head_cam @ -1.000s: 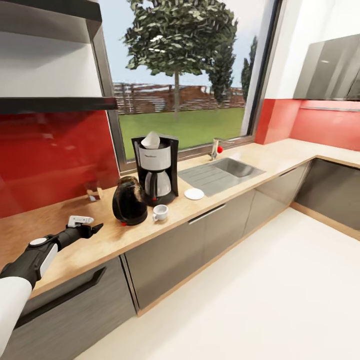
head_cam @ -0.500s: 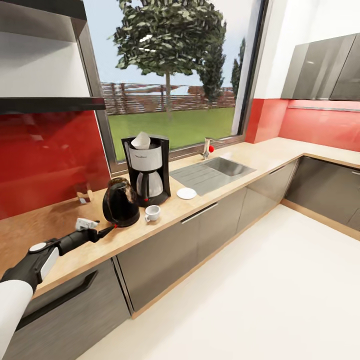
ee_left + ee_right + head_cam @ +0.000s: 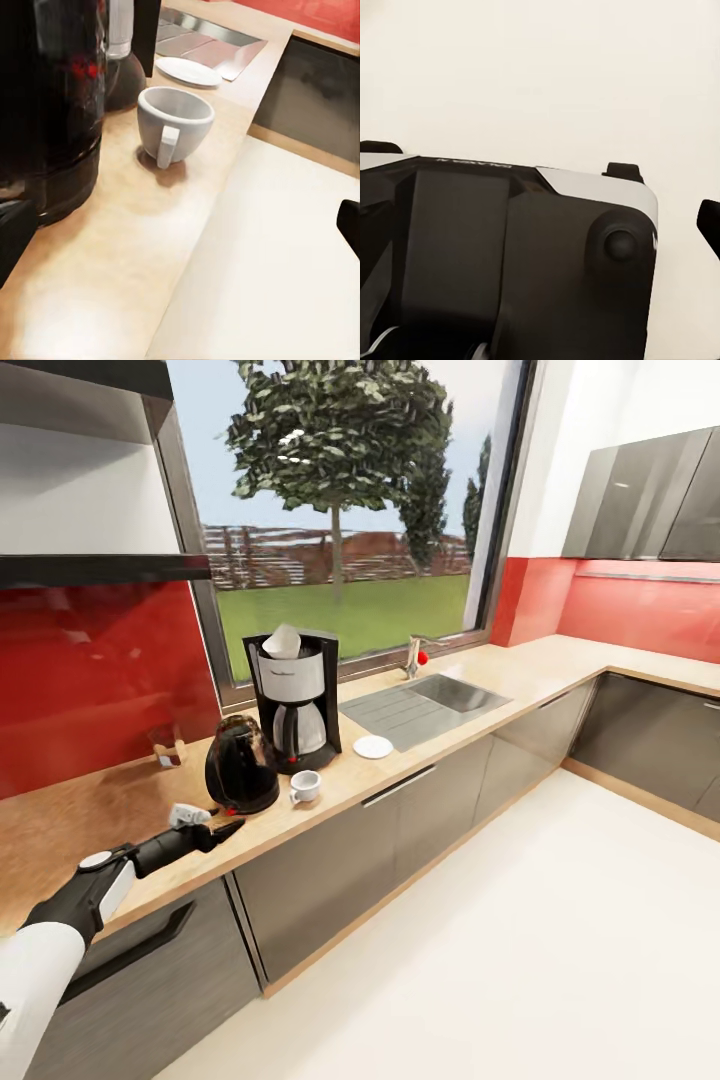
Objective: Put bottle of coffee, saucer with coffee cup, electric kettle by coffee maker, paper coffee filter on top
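While it hovers at the kitchen countertop (image 3: pixel 120 800) edge, the left gripper (image 3: pixel 222 828) spreads wide, empty | electric kettle (image 3: pixel 240 765) beside coffee maker (image 3: pixel 293 700), paper coffee filter (image 3: pixel 282 642) atop | coffee cup (image 3: pixel 304 786) on counter, apart from saucer (image 3: pixel 373 746) | right gripper: state unclear.

Coffee maker (image 3: pixel 292 700): small dark brand print on silver-grey upper band, too blurred to read. Robot base (image 3: pixel 510 255), right wrist view: short line of embossed letters on top edge of dark housing, at about 10 o'clock from round knob, illegible. No other text, label, number or sign readable anywhere.
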### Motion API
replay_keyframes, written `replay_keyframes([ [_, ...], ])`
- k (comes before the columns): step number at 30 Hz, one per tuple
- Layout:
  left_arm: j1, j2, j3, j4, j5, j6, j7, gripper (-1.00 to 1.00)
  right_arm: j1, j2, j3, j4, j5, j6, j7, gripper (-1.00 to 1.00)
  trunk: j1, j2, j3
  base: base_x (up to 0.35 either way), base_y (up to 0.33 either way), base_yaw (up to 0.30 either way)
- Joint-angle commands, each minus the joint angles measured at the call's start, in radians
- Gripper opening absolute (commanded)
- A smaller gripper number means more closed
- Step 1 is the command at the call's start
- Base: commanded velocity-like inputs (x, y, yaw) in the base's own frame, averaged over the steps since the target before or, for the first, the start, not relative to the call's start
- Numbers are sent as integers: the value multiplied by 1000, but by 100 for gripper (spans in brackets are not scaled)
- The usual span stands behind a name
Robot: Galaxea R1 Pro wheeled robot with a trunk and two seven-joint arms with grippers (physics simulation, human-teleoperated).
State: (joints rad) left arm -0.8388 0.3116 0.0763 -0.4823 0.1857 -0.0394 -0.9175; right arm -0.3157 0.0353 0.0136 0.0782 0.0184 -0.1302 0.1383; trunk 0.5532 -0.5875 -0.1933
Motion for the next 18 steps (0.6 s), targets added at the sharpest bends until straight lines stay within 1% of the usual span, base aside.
replay_keyframes([
  [1,-1,-3,-1,4,1,-4,-4,100,-2,0,1,5,2,-8,1,100,0,-2,-2,0,0,0],
  [4,-1,-27,-16,8,0,-4,-4,100,-2,0,1,5,2,-8,1,100,0,-2,-2,0,0,0],
  [5,-1,-42,-28,9,0,-3,-4,100,-3,0,1,5,2,-8,1,100,0,-2,-2,0,0,0],
  [6,-1,-50,-35,9,0,-3,-4,100,-3,0,1,5,2,-8,1,100,0,-2,-2,0,0,0],
  [7,-1,-68,-52,9,0,-3,-4,100,-2,0,1,5,2,-8,1,100,0,-2,-2,0,0,0],
  [10,-1,-123,-118,13,0,0,-3,100,-2,0,1,5,2,-8,1,100,0,-2,-2,0,0,0],
  [11,-1,-151,-146,26,0,1,-2,100,-2,0,1,5,2,-8,1,100,0,-2,-2,0,0,0],
  [12,0,-173,-159,42,0,1,-1,100,-3,0,1,5,2,-8,1,100,0,-2,-2,0,0,0],
  [13,0,-203,-169,71,-1,1,1,100,-3,0,0,5,2,-8,1,100,0,-2,-2,0,0,0],
  [15,0,-265,-180,133,-3,-5,6,100,-2,0,1,5,2,-8,1,100,0,-2,-2,0,0,0],
  [17,0,-313,-184,183,-4,-17,9,100,-2,0,1,5,2,-8,1,100,0,-2,-2,0,0,0],
  [18,0,-344,-186,224,-4,-29,11,100,-2,0,1,5,2,-8,1,100,0,-2,-2,0,0,0],
])
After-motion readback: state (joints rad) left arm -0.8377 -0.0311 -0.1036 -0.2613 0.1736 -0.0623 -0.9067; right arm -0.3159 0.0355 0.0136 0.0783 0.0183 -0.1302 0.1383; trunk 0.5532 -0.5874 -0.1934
